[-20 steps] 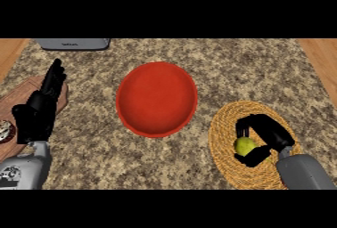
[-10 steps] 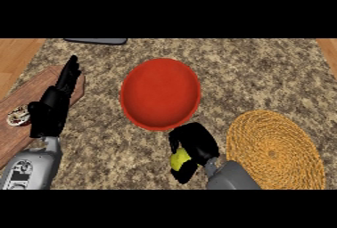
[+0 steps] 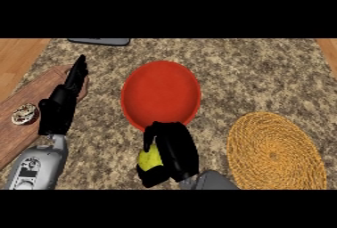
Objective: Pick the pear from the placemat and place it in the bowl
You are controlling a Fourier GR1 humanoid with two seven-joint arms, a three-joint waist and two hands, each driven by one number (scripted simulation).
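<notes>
Here, pear enclosed by right hand fingers

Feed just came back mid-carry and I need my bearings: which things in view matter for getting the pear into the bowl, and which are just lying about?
In play:
pear, held in the right hand
red bowl
woven placemat

Lying about:
wooden board and the small round object on it
grey item at the far edge
left hand, resting open at left
</notes>
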